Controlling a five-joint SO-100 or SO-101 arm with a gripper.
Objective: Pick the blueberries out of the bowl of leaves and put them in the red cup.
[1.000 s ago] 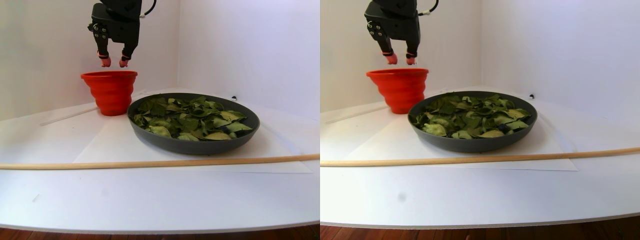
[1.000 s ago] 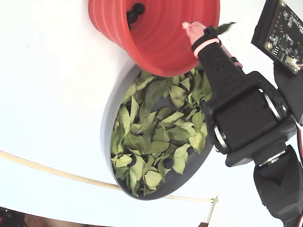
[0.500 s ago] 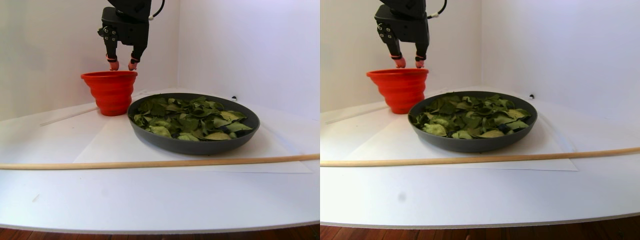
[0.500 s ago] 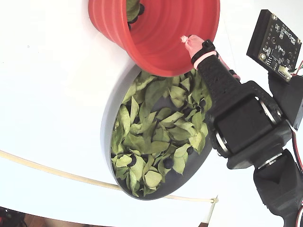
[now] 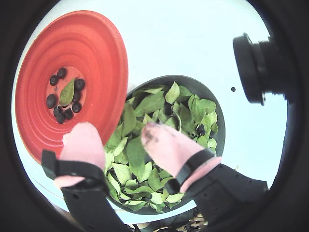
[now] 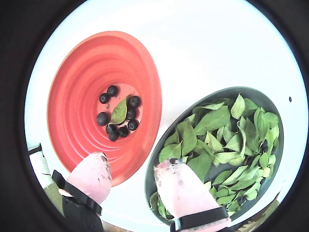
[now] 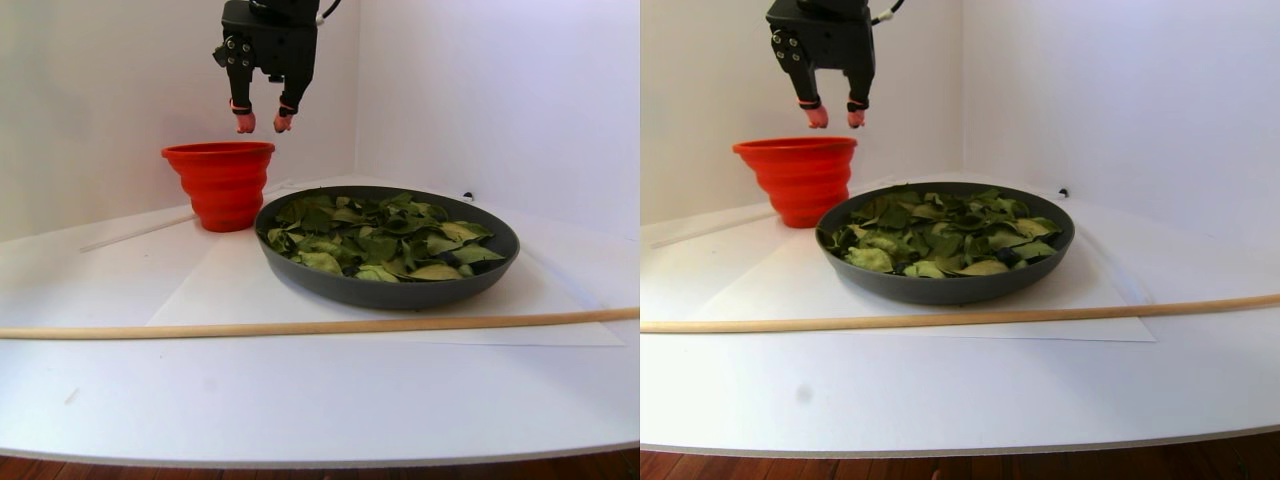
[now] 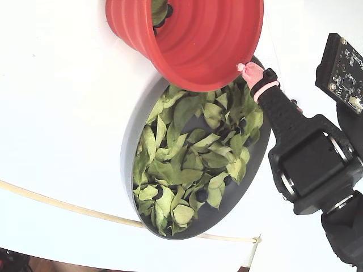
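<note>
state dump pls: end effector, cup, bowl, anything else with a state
end effector: open, empty, above the cup-bowl gap
cup: upright, holds several blueberries and one stray leaf
bowl: upright beside the cup, full of leaves, a few dark berries showing among them
rod: lying flat in front of the bowl

In the fixed view the cup (image 8: 187,39) was cut off at the top edge, leaves (image 8: 187,164) hid most blueberries (image 8: 201,195), and the arm ran off right.
</note>
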